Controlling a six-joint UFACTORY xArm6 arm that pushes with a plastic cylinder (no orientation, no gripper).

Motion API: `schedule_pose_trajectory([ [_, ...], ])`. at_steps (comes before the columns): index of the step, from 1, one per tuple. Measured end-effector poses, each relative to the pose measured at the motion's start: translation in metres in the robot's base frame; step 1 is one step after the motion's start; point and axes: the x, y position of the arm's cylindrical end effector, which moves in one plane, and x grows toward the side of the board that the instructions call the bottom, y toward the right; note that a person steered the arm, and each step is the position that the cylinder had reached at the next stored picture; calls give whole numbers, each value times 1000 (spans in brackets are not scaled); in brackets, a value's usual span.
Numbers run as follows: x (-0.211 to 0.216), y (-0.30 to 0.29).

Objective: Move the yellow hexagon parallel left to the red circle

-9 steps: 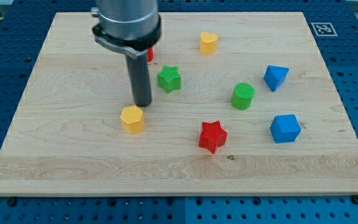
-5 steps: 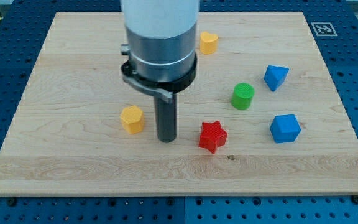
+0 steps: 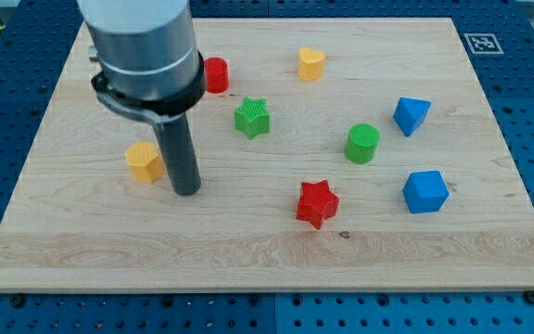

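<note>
The yellow hexagon (image 3: 144, 160) lies on the wooden board (image 3: 267, 250) at the view's left, below and to the left of the red circle (image 3: 216, 74). My tip (image 3: 186, 190) rests on the board just right of the hexagon and slightly lower, touching or nearly touching its right side. The arm's grey body hides the board above the hexagon and part of the area left of the red circle.
A green star (image 3: 252, 118) lies right of the rod. A yellow heart-like block (image 3: 311, 63) is near the top. A green cylinder (image 3: 362, 143), a red star (image 3: 317, 203) and two blue blocks (image 3: 411, 114) (image 3: 425, 191) are on the right.
My tip swung down round the hexagon to its right side, then moved left. The yellow hexagon has slid left and slightly up. The red circle and green star have come back into sight.
</note>
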Motion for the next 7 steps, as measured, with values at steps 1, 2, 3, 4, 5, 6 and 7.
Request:
schedule_pose_trajectory([
  [1, 0, -23],
  [2, -35, -51],
  [3, -77, -59],
  [4, -66, -59],
  [5, -38, -65],
  [6, -57, -83],
  [7, -100, -91],
])
